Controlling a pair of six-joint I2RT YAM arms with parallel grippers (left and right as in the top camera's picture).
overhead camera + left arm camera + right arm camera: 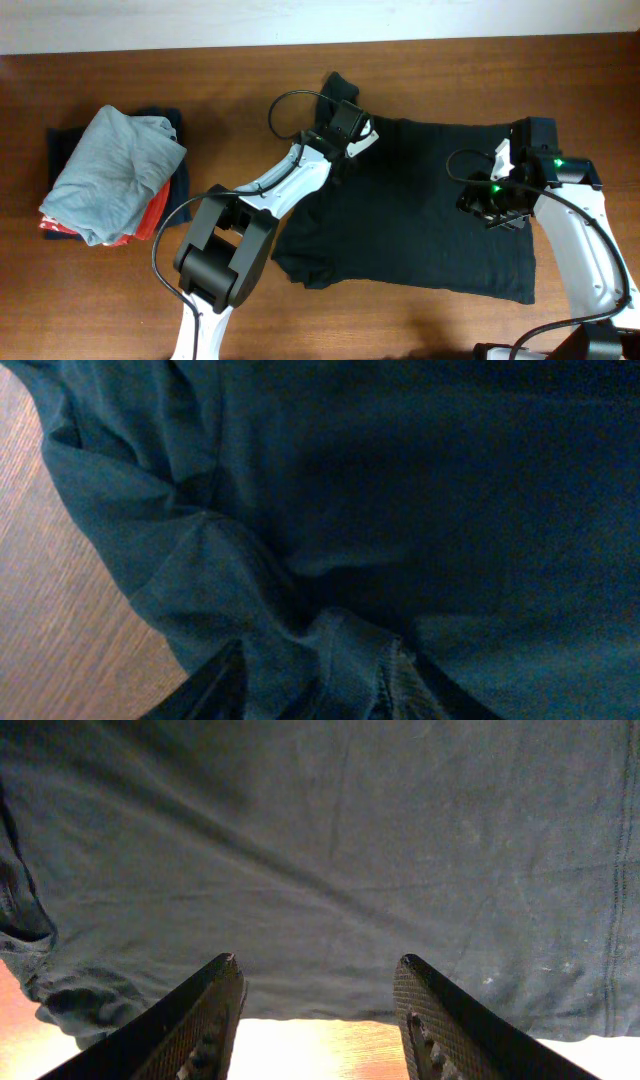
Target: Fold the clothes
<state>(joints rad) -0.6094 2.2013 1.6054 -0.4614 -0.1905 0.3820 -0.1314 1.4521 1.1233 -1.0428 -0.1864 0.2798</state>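
Two grippers at the black T-shirt spread on the table: right gripper open-jawed above its edge, left gripper buried in bunched fabric, grip indeterminate; a one-sided pinch could drag it askew.

No legible text, brand, number or sign; black T-shirt plain.

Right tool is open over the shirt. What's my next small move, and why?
Probably lower the right tool onto the T-shirt's edge and close on it. Its fingers stand apart with nothing gripped, and in the right wrist view the cloth's edge runs right between them.
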